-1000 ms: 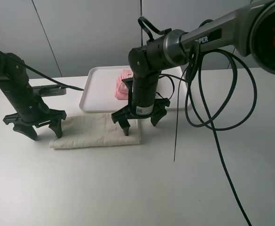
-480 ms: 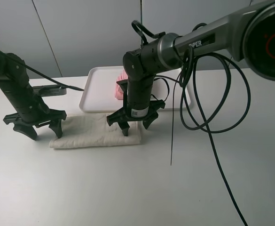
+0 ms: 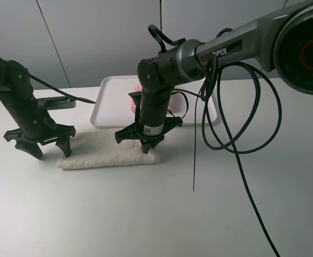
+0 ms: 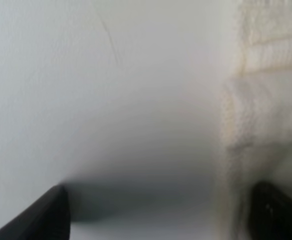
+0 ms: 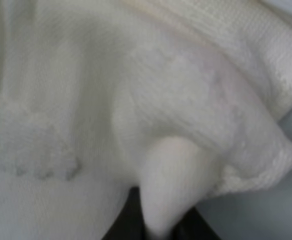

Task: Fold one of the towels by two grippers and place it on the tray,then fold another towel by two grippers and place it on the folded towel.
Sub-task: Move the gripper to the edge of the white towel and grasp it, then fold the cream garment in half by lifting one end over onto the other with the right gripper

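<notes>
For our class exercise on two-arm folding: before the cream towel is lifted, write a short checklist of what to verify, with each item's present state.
1. Right tool shut on the cream towel: ok; the right wrist view shows a pinched fold of cloth.
2. Left tool gripping the other end: not ok; it stands open at the towel's left edge.
3. Pink towel already on the tray: ok, though mostly hidden behind the right arm.
4. Pink towel neatly folded: cannot tell.
5. Right arm's loose cable clear of the towel: ok.
</notes>
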`<state>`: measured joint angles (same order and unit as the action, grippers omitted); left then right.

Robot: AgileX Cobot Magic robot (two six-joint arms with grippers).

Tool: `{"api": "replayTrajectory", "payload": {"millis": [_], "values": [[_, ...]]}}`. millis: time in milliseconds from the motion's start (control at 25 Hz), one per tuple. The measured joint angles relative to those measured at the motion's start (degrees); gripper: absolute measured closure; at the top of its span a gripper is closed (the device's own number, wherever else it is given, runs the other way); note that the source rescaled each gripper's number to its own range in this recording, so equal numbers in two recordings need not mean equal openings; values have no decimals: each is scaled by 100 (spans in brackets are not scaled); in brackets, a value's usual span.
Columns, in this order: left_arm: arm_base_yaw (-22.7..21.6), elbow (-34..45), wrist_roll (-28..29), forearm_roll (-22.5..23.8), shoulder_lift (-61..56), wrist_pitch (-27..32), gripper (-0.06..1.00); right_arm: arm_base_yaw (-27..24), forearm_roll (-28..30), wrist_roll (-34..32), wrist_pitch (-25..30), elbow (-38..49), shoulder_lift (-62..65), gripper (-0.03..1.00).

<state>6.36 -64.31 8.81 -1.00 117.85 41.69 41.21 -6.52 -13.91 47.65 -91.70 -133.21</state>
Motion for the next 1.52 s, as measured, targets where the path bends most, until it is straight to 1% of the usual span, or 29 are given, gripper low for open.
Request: {"api": "replayTrajectory", "payload": {"millis": [240, 560, 720, 920, 1120, 1200, 1280, 1400, 1520], "values": [[0, 0, 0, 0, 0, 0, 2, -21, -342, 368, -80, 0, 27, 92], [0, 0, 0, 0, 0, 0, 2, -21, -554, 502, -143, 61, 503, 92], [0, 0, 0, 0, 0, 0, 2, -21, -960, 776, -116, 61, 849, 92], [0, 0, 0, 24, 0, 0, 2, -21, -1758, 1217, -119, 61, 1007, 92], [0, -9, -10, 45, 0, 0, 2, -21, -2354, 1502, -372, 61, 807, 92], [0, -9, -10, 45, 0, 0, 2, -21, -2875, 1754, -456, 61, 636, 92], [0, -9, -10, 45, 0, 0, 2, -21, -3610, 2276, -526, 61, 491, 92], [0, -9, -10, 45, 0, 11, 2, -21, -4862, 3079, -624, 61, 262, 92], [0, -9, -10, 45, 0, 20, 2, -21, -5705, 3735, -686, 61, 30, 92]]}}
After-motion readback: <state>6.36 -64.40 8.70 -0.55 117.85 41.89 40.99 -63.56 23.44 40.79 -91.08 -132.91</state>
